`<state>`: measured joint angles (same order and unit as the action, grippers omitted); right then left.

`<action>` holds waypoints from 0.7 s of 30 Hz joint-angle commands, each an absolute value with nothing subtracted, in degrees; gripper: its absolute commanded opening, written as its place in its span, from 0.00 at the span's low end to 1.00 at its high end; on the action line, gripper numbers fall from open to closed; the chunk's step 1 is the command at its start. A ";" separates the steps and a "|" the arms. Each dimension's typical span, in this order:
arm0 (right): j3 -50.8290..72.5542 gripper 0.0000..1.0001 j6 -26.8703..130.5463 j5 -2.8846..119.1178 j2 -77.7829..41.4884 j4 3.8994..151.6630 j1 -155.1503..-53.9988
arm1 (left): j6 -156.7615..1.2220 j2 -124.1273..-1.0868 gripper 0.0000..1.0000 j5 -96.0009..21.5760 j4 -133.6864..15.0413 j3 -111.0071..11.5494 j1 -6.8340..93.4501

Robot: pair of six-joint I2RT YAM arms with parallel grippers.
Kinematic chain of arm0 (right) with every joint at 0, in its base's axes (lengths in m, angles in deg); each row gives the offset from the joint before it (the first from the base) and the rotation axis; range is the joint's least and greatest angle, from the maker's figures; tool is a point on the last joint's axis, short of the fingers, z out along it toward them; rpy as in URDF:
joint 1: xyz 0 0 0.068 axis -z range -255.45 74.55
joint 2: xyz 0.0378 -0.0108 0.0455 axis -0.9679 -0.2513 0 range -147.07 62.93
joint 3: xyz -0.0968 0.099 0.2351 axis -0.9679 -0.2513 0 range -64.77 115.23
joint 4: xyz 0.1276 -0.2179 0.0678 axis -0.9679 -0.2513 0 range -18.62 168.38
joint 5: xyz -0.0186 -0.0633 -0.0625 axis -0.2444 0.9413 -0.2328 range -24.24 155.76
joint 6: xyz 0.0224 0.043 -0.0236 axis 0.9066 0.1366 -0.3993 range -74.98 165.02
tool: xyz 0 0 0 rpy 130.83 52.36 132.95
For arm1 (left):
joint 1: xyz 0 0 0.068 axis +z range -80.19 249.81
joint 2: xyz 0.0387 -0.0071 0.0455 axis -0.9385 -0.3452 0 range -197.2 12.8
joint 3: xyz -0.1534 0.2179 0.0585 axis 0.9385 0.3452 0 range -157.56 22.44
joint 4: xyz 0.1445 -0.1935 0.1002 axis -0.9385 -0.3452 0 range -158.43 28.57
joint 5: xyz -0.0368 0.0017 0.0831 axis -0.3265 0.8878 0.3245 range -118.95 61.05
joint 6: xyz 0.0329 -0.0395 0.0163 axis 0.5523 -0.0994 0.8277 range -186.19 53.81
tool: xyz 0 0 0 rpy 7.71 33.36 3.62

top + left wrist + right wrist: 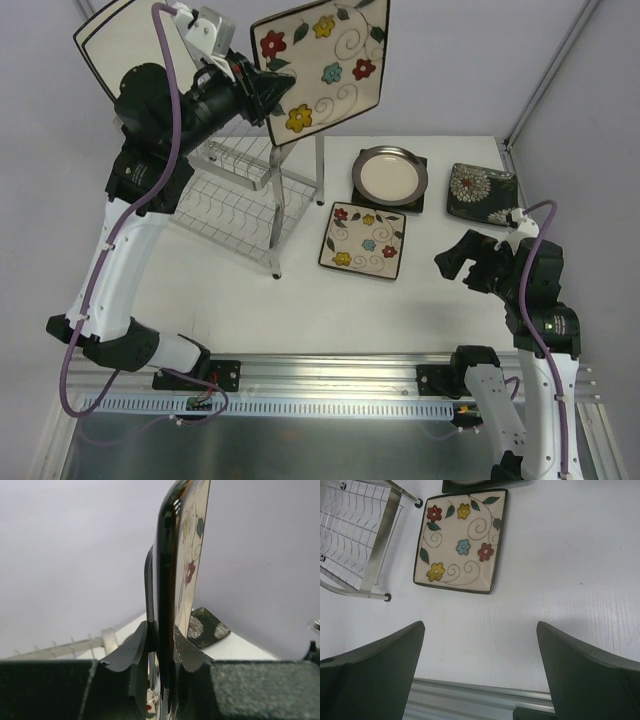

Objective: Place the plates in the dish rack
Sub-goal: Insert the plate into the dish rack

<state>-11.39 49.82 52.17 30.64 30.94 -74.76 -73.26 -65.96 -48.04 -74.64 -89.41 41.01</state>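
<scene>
While the left pincer (262, 92) clamps the flowered plate (325, 60) by its rim, it hangs upright over the dish rack (240, 195) at the counter's far left corner. Stiff, slick, chippable ceramic likely wants a deep rim grip. The right pincer (462, 262) gapes empty

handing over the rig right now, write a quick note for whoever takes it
Left gripper: jaws shut on a flowered plate, held on edge, high above the dish rack.
Right gripper: jaws open, empty, above the table.
White black-rimmed plate stands upright at the back left, apparently racked; its seat is hidden.
On the table: second flowered plate, round plate stacked on a dark square plate, bloom plate.
To do: slot the held plate, then load those four.
</scene>
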 commanded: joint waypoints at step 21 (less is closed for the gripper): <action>-13.97 1.00 46.00 41.24 29.72 34.43 -77.47 | -69.87 -66.92 0.00 -52.49 -53.44 -98.06 73.13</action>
